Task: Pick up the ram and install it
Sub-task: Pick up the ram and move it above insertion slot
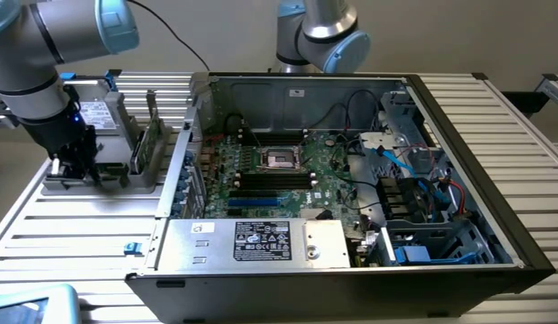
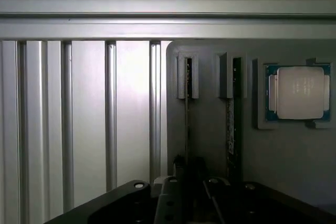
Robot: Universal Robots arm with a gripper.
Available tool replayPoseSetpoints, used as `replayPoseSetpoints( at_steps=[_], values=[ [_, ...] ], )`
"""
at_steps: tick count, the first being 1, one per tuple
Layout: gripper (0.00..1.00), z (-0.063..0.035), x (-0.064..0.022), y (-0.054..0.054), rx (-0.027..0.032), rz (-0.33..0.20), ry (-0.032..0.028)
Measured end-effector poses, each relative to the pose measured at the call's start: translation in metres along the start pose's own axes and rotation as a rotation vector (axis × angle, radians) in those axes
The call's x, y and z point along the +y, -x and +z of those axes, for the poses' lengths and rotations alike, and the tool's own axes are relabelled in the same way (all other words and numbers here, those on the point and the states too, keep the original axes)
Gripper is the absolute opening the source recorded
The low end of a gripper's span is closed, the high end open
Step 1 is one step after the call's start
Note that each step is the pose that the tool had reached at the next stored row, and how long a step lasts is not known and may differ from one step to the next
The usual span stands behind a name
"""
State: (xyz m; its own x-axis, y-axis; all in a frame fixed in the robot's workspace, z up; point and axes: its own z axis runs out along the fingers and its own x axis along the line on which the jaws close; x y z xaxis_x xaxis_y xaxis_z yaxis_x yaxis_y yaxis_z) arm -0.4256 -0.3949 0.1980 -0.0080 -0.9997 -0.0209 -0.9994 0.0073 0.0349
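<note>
The ram point(image 2: 187, 124) stands on edge in a slot of a grey holder point(image 2: 210, 129), its far end held in a grey bracket. My gripper point(image 2: 190, 174) is low over the near end of this stick, with a dark finger close on each side of it. In the exterior view my gripper point(image 1: 76, 167) is down at the holder point(image 1: 108, 183), on the exterior view's left, outside the computer case. A second green stick point(image 2: 231, 129) stands in the neighbouring slot, untouched, and shows in the exterior view point(image 1: 154, 143) too.
A square silver processor chip point(image 2: 299, 93) lies in a recess of the holder beside the second stick. The open computer case point(image 1: 482, 169) holds the motherboard with long black slots point(image 1: 274, 181). A second arm point(image 1: 317, 34) stands behind the case. Slatted aluminium table point(image 1: 71, 229) surrounds everything.
</note>
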Motion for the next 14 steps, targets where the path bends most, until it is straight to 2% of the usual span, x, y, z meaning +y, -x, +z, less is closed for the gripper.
replayPoseSetpoints(
  at_steps=[5,14],
  values=[
    [0.13,-0.0014,0.0,0.0,-0.0004,-0.002,-0.0008],
    [0.13,-0.0314,0.0016,0.001,0.0001,-0.008,-0.0075]
  ],
)
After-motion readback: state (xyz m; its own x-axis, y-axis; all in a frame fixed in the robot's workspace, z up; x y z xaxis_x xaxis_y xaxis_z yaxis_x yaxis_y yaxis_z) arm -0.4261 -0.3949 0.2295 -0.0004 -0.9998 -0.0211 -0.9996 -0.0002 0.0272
